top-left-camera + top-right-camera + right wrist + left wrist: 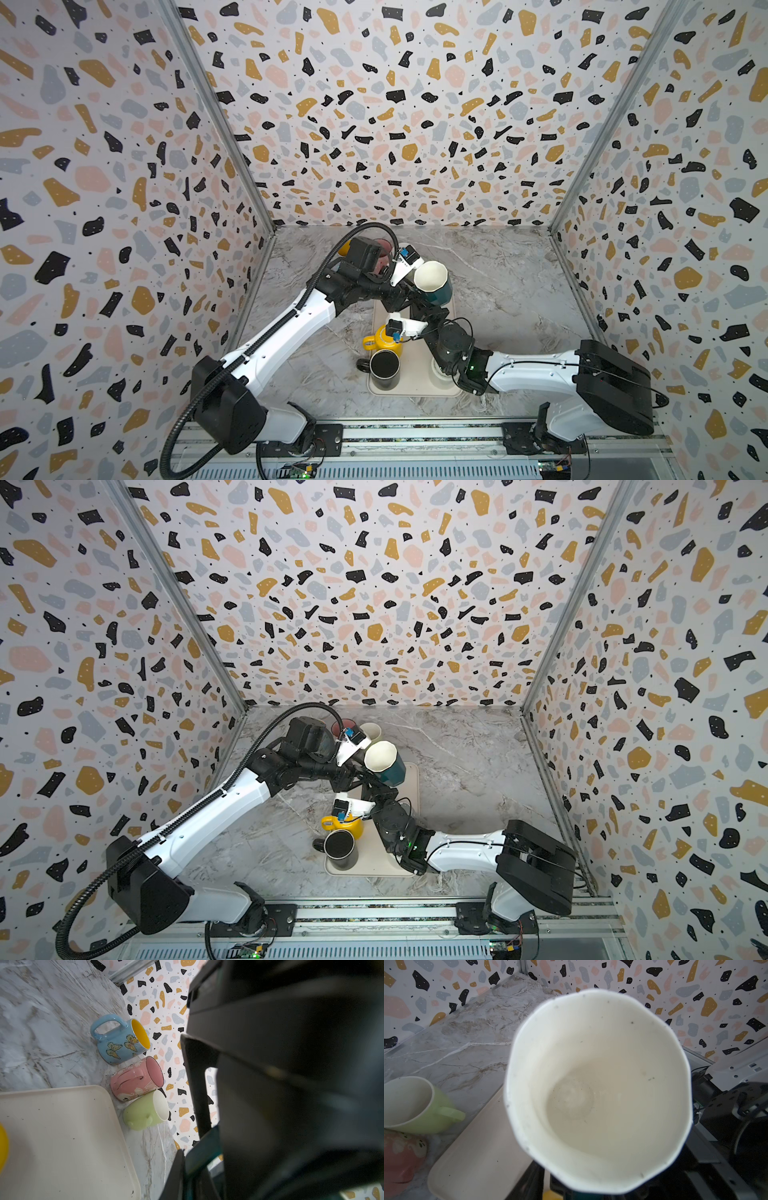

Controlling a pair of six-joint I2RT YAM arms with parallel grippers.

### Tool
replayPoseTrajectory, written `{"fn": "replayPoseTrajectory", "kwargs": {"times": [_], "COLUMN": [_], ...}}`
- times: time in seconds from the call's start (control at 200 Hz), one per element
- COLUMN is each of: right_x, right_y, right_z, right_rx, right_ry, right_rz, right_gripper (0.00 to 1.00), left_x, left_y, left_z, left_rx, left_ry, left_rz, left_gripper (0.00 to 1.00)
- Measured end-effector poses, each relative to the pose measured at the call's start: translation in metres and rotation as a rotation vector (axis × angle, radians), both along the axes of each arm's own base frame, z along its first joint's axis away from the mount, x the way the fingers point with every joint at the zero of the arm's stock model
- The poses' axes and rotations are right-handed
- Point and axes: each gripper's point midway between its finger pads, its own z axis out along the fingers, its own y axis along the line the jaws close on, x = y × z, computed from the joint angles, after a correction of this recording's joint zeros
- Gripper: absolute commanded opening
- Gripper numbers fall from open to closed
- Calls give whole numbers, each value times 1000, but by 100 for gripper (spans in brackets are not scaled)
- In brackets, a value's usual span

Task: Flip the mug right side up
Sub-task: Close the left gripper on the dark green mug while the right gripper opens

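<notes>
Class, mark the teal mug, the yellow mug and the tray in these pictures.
teal mug point(442, 294): in a top view, on its teal outer wall.
yellow mug point(383, 345): in a top view, on its body.
tray point(376, 860): in a top view, on its bare floor.

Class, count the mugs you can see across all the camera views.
7: teal mug in the air over the tray; yellow mug, black mug and white mug on it; blue mug, pink mug, green mug at the back left. More may be hidden.
</notes>
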Motion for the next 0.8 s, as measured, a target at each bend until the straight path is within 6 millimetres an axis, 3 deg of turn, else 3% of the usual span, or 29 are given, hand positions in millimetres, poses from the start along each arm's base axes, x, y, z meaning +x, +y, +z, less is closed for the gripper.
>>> {"fn": "replayPoseTrajectory", "kwargs": {"times": [0.28, 0.476, 0.796], "right_x": [0, 1, 4], "right_y": [0, 0, -2], "right_z": [-4, -6, -13], "right_rx": [-15, -16, -36], "right_ry": [2, 4, 3], "right_rz": [-2, -7, -42], "right_gripper": [0, 0, 41], "left_x": [-2, -1, 7], "left_y": [0, 1, 0], "left_z": [-3, -5, -3], "left_rx": [15, 22, 22], "left_ry": [-2, -5, -17], "left_rz": [-9, -10, 40], "left_gripper": [0, 0, 0]}}
